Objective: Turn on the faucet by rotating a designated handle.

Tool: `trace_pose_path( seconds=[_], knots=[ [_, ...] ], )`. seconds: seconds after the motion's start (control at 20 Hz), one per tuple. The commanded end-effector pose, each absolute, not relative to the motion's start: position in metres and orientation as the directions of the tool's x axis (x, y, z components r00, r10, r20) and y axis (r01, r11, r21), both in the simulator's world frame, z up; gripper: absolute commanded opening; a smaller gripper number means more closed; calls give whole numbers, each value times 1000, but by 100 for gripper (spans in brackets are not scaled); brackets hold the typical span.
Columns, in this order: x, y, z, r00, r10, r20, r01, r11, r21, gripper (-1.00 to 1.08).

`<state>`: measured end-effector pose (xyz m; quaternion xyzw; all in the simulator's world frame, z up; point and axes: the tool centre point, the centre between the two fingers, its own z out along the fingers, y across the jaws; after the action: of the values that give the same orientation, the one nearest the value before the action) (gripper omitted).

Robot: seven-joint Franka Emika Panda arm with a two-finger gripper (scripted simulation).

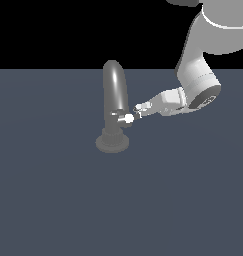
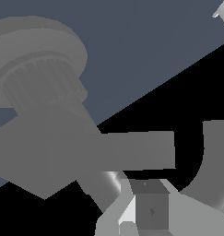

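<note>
At the faucet [image 1: 114,92]'s lower stem, the claw [image 1: 136,110] meets the handle [image 1: 127,119]; its closure is unclear.

— How is the arm [image 1: 208,35] rendered?
— It is shown in pale grey-white, built of thick rounded segments; a thin bright white seam is seen ringing the upper link.
— And the wrist?
— A round dark cap with faint light markings is set into the end of the wrist joint [image 1: 205,97]. A boxy white hand section is attached beside it.
— What is seen of the gripper [image 1: 138,111]?
— Slim, light-coloured jaws with small darker details are seen in the exterior view. In the wrist view, angular grey faceted blocks are shown, one face bearing a small dark diamond-shaped mark and one panel lit bright white.
</note>
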<state>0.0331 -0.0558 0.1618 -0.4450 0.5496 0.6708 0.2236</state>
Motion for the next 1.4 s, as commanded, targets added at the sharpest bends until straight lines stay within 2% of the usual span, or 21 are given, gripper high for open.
trace_pose_path(
  seconds=[0.0,0.35,0.4,1.0,1.05,1.1,1.35],
  knots=[
    [26,-58,156,-504,-189,-843,-789,-296,538,-100],
    [10,-65,140,-504,-189,-843,-789,-296,538,-100],
    [20,-60,157,-477,-190,-858,-805,-298,513,-100],
    [4,-67,79,-504,-189,-843,-789,-296,538,-100],
    [4,-67,79,-504,-189,-843,-789,-296,538,-100],
    [22,-60,126,-438,-187,-879,-820,-317,476,-100],
    [25,-59,110,-450,-187,-873,-815,-313,487,-100]
  ],
)
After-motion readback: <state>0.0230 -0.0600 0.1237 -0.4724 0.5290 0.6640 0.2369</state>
